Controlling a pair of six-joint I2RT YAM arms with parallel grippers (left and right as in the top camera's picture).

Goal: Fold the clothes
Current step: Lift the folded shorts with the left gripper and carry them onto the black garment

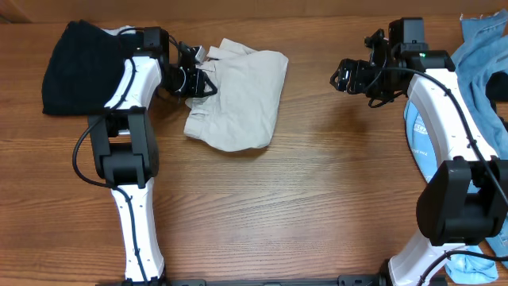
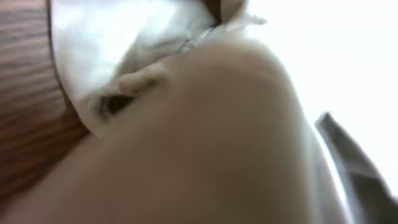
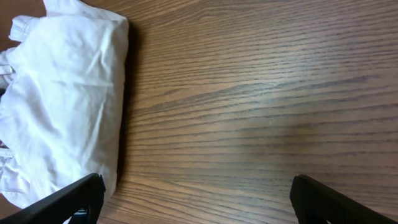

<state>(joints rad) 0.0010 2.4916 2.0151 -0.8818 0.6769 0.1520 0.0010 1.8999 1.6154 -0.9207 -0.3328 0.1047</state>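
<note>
The beige shorts (image 1: 242, 99) lie in a folded bundle on the wooden table, left of centre. My left gripper (image 1: 200, 82) is at the bundle's left edge, on the waistband side, and looks shut on the fabric. In the left wrist view, blurred beige cloth (image 2: 205, 124) fills the frame and hides the fingers. My right gripper (image 1: 341, 77) is open and empty, above bare wood well to the right of the shorts. In the right wrist view its fingers (image 3: 196, 186) are spread wide, and the shorts (image 3: 62, 106) lie at the far left.
A black folded garment (image 1: 79, 67) lies at the far left behind the left arm. Blue denim and light-blue garments (image 1: 484, 71) are piled at the right edge beside the right arm. Bare wood (image 1: 317, 199) covers the middle and front.
</note>
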